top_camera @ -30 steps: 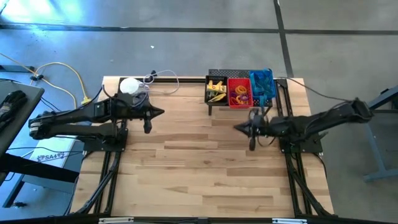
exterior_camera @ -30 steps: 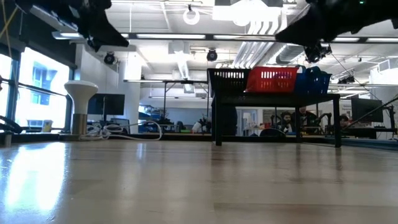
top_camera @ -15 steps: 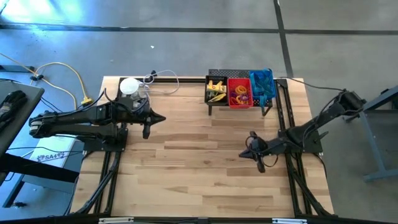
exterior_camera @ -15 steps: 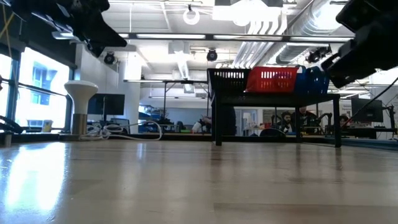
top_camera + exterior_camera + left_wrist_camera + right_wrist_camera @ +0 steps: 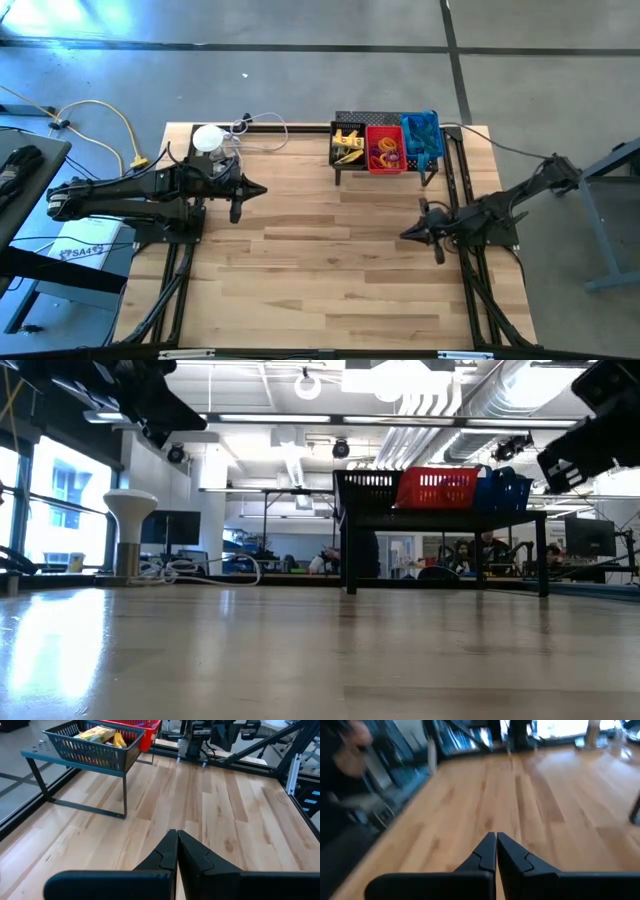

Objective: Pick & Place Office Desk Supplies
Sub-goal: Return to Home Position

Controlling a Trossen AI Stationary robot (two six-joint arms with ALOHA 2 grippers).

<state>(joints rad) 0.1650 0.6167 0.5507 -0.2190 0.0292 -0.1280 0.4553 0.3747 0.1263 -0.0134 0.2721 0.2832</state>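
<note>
Our right gripper (image 5: 408, 236) has slid back toward the right, closed and empty, like our left gripper (image 5: 258, 189) at middle left. The supplies (image 5: 384, 152) sit in bins on the shelf (image 5: 352, 118), upper middle, so we rest.

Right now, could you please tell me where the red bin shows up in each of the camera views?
High view: red bin near the top, right of centre, middle of three bins.
Low view: red bin right of centre, atop the shelf.
Left wrist view: red bin at the top edge.
Right wrist view: not in it.
Shared landmark: black bin beside it.
</note>
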